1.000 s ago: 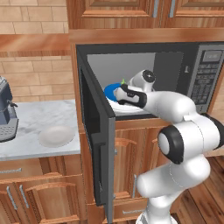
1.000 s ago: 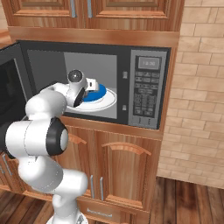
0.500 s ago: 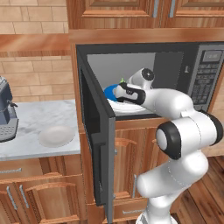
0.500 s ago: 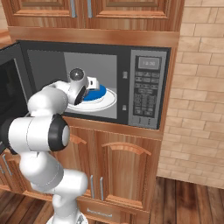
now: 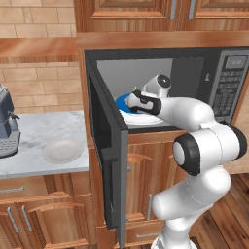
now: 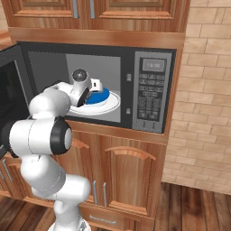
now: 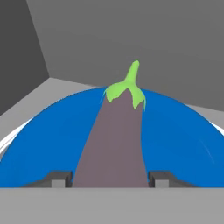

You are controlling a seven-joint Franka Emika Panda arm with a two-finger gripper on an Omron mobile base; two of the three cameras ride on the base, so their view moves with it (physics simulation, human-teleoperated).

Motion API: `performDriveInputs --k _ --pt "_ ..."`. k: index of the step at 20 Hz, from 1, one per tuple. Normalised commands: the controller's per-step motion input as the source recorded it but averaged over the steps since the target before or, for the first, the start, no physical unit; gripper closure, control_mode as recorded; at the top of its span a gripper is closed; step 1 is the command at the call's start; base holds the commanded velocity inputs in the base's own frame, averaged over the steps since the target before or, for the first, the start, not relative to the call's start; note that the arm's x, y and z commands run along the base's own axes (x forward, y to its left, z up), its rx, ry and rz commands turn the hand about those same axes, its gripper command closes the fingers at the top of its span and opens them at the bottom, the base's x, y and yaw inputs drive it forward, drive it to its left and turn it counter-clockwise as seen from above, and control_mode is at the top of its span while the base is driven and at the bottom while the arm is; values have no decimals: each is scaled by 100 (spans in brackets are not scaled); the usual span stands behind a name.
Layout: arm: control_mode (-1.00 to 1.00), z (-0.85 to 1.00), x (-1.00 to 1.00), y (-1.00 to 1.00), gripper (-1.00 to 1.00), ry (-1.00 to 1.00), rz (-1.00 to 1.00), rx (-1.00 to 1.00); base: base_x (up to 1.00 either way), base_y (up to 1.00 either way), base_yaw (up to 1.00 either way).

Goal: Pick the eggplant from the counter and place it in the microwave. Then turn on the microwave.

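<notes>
Inside the open microwave (image 5: 233,82) (image 6: 151,92), my gripper (image 7: 109,178) (image 5: 133,99) (image 6: 92,87) is shut on the eggplant (image 7: 116,140). It is dark purple-grey, and its green stem (image 7: 129,85) points away from the hand. Both fingertips (image 7: 59,178) press against its sides. It hangs just over a blue plate (image 7: 175,140) (image 5: 121,102) (image 6: 101,97), which rests on the white turntable (image 5: 146,120) (image 6: 106,107). I cannot tell whether the eggplant touches the plate. The marbled counter (image 5: 34,141) lies left of the microwave.
The microwave door (image 5: 104,146) (image 6: 9,90) stands swung open to the left, between the counter and the arm. A pale round dish (image 5: 62,151) and a grey coffee machine (image 5: 7,126) sit on the counter. Wooden cabinets surround the microwave, and a brick wall (image 6: 203,113) is on the right.
The hand has shifted a little to the left inside the microwave, still holding the eggplant over the blue plate. The grip is unchanged.
</notes>
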Motion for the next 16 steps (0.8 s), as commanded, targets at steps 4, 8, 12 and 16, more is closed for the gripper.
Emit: performDriveInputs --k 4,8,12,16 --pt "-100 -15 4 0 100 4 1 -1 0 0 0" --pt "-100 -17 6 0 100 4 1 -1 0 0 0" --pt "-100 -16 7 1 100 1 1 -1 0 0 0" --pt "-100 -15 5 1 100 0 1 -1 0 0 0"
